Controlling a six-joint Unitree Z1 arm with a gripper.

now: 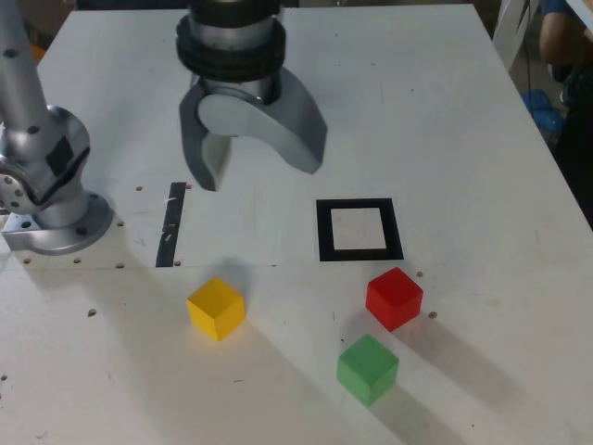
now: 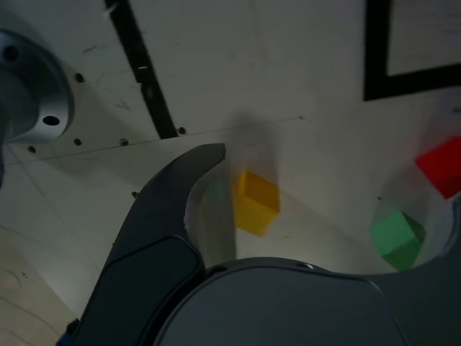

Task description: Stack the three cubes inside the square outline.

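Three cubes lie apart on the white table. The yellow cube [image 1: 216,308] [image 2: 256,202] is toward the exterior view's left. The red cube [image 1: 394,298] [image 2: 441,166] sits just in front of the square outline [image 1: 322,232] [image 2: 374,50], outside it. The green cube [image 1: 368,368] [image 2: 396,238] is nearest the front edge. The outline's white centre holds nothing. My gripper [image 1: 259,171] hangs open and empty above the table, behind the yellow cube and left of the outline. One dark finger [image 2: 205,162] shows in the wrist view, with the yellow cube beyond its tip.
A narrow black strip [image 1: 171,225] [image 2: 140,68] lies left of the outline. The arm's grey base [image 1: 56,204] [image 2: 29,86] stands at the table's left edge. A person's arm [image 1: 565,42] shows past the table's far right corner.
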